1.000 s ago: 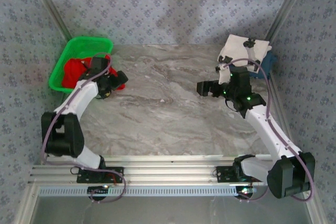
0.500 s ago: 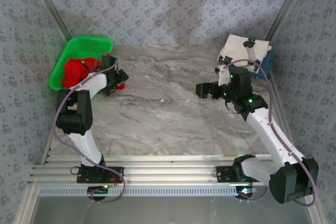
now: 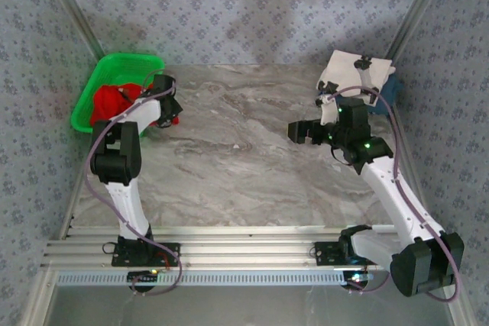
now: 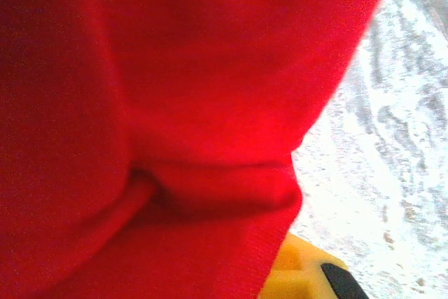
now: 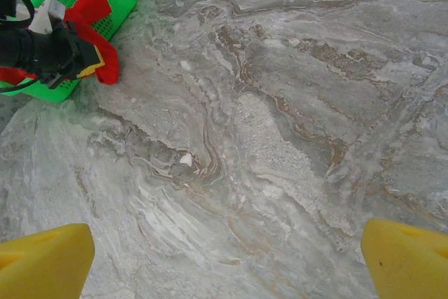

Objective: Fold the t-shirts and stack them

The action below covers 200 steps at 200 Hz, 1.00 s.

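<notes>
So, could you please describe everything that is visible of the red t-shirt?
The red t-shirt is bright red cloth, crumpled, not folded. Most of it lies in the green basket at the far left corner of the table. One part hangs out over the rim, where the left gripper appears to pinch it. In the left wrist view it shows a crease and drapes over a yellow finger. No print is visible.

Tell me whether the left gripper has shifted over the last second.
Yes. The left gripper, holding the red tee, has moved slightly toward the table's far edge, nearer the right rim of the green basket.
</notes>
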Available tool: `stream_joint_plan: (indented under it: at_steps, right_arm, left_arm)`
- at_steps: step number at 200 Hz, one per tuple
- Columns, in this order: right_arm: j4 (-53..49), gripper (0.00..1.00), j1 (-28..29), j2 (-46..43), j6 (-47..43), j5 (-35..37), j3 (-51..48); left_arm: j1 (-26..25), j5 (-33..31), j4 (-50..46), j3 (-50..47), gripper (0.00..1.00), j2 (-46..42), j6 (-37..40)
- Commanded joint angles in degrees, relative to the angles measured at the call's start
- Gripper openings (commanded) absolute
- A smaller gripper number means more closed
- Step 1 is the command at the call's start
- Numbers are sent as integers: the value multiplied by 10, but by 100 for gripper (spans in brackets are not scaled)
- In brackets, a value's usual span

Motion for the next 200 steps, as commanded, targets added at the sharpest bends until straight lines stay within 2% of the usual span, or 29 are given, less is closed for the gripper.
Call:
stream_joint_plan:
  at_steps: [1, 31, 73, 104, 128, 138, 151, 172, 200]
  right_arm:
    - [-11, 100, -8, -12, -4, 5, 13]
    - [28, 100, -33, -16, 26, 17, -13]
    - [74, 100, -60, -1, 80, 19, -30]
    - [95, 100, -71, 9, 118, 23, -30]
    - [112, 100, -85, 5, 145, 24, -31]
    - [116, 100, -92, 3, 153, 24, -33]
    - [116, 100, -104, -3, 162, 24, -35]
    - [119, 100, -126, -21, 176, 29, -47]
    - [119, 100, -150, -50, 184, 49, -67]
  left_arm:
    - [-17, -22, -14, 47, 0, -83, 84]
    - [-57, -59, -71, 141, 0, -144, 168]
    - [-135, -36, -141, 344, 0, -163, 218]
    - [-200, 45, -208, 569, 0, -98, 210]
    - [-245, 115, -264, 844, 0, 16, 177]
    - [-253, 149, -259, 921, 0, 54, 138]
    - [-256, 191, -208, 921, 0, 57, 84]
    - [-273, 215, -127, 833, 0, 15, 51]
    - [-278, 225, -143, 815, 0, 0, 34]
